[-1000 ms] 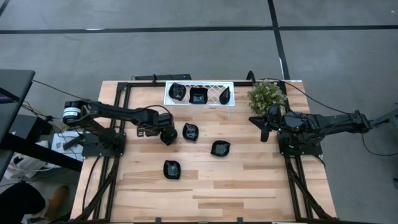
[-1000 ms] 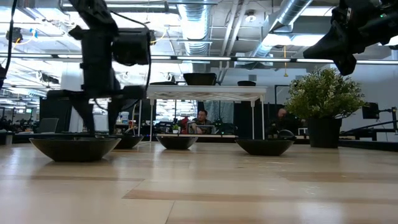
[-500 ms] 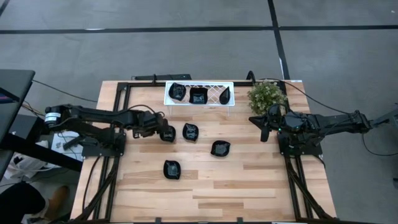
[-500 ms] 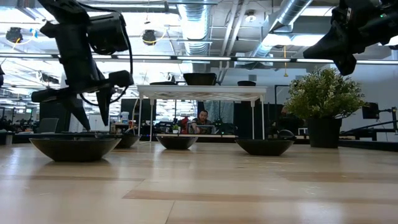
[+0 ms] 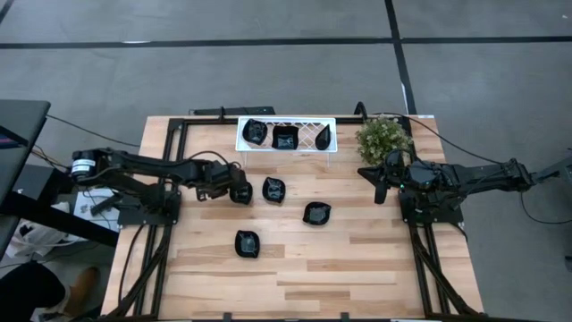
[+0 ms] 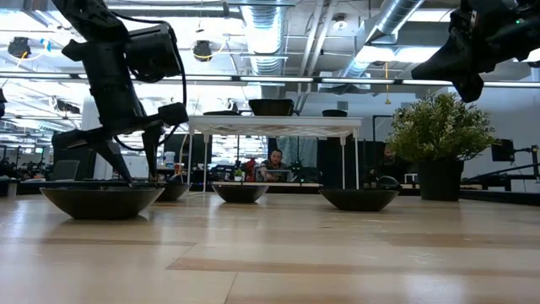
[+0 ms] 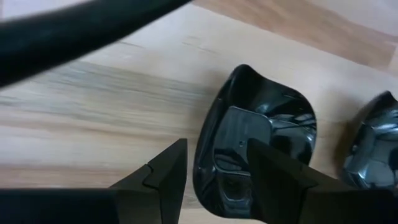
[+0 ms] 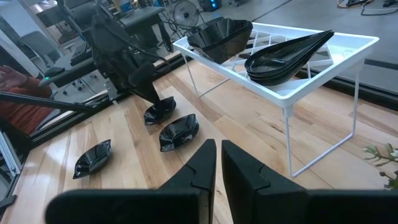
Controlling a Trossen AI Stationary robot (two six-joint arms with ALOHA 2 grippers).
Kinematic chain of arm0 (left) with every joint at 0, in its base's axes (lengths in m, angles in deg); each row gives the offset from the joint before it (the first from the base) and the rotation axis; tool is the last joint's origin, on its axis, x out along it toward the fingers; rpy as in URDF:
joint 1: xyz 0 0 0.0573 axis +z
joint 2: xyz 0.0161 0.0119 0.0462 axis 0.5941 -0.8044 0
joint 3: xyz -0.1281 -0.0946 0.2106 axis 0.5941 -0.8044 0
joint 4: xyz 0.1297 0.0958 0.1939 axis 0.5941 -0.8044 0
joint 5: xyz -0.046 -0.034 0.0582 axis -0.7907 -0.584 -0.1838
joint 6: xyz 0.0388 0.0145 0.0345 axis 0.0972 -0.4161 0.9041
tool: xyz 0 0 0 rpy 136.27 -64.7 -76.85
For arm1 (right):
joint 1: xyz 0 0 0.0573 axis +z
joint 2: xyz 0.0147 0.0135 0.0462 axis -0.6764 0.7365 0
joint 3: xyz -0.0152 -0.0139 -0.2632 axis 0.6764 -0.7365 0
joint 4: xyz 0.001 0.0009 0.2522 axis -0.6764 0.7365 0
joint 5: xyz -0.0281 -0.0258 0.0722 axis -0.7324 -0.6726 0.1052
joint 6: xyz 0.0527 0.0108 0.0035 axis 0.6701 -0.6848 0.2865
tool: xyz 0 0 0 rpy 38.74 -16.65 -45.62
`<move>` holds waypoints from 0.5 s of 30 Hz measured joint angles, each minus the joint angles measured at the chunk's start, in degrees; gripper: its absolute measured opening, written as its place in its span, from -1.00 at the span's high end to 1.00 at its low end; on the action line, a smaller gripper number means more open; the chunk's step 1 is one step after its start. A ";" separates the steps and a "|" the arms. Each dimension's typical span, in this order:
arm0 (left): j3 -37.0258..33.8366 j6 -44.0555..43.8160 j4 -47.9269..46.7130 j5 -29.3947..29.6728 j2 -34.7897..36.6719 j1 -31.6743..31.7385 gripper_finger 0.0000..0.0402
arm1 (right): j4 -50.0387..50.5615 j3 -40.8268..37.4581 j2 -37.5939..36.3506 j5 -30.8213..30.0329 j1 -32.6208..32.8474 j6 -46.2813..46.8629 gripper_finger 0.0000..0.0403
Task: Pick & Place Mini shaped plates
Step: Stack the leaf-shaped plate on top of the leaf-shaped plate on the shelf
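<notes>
Several glossy black mini plates are in view. One sits under my left gripper (image 5: 239, 193), shown in the left wrist view as a plate (image 7: 273, 118) and in the right wrist view as a plate (image 8: 163, 111). Three others rest flat on the table: one (image 5: 273, 190), one (image 5: 316, 213), one (image 5: 248, 243). Three more lie in the white lattice tray (image 5: 308, 121). My left gripper (image 7: 217, 144) is open, its fingers standing either side of the plate's near rim. My right gripper (image 5: 380, 190) is shut and hangs above the table beside the plant. My left gripper comes from above, slanting down. One finger (image 7: 273, 171) is over the plate's bowl and the other finger (image 7: 165, 171) is outside its rim (image 7: 208, 134). I cannot tell whether either touches it. The plate rests on the table.
The green plant (image 5: 384, 136) stands at the far right of the table, next to my right gripper. The tray stands on thin wire legs (image 8: 289, 140) at the far edge. Bare wood lies along the near edge (image 5: 295, 286). People sit in the room beyond (image 6: 274, 160).
My left arm has changed its pose. Its gripper rose a little and tipped toward the table's left, then came back down over the same plate, staying open. The plates and my right arm have kept still.
</notes>
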State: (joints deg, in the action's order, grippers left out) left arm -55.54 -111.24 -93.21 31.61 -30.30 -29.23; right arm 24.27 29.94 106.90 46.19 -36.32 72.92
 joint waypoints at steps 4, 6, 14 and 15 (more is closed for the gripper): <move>0.00 -0.49 -0.02 0.01 -0.72 -0.06 0.16 | 0.00 0.00 -0.02 0.00 0.00 0.00 0.89; 0.00 -0.49 0.11 0.02 -0.70 -0.22 0.16 | 0.00 0.00 0.00 0.00 0.00 0.00 0.89; 0.00 -1.62 0.24 0.11 -2.79 -0.38 0.16 | 0.00 0.00 0.00 0.00 -0.02 0.00 0.89; 0.00 -1.61 0.30 -0.03 -3.25 -0.44 0.16 | 0.00 0.00 0.00 0.00 0.00 0.00 0.89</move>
State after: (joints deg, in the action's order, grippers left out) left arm -55.54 -112.85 -92.90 31.58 -33.55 -29.67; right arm 24.27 29.93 106.90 46.19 -36.32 72.92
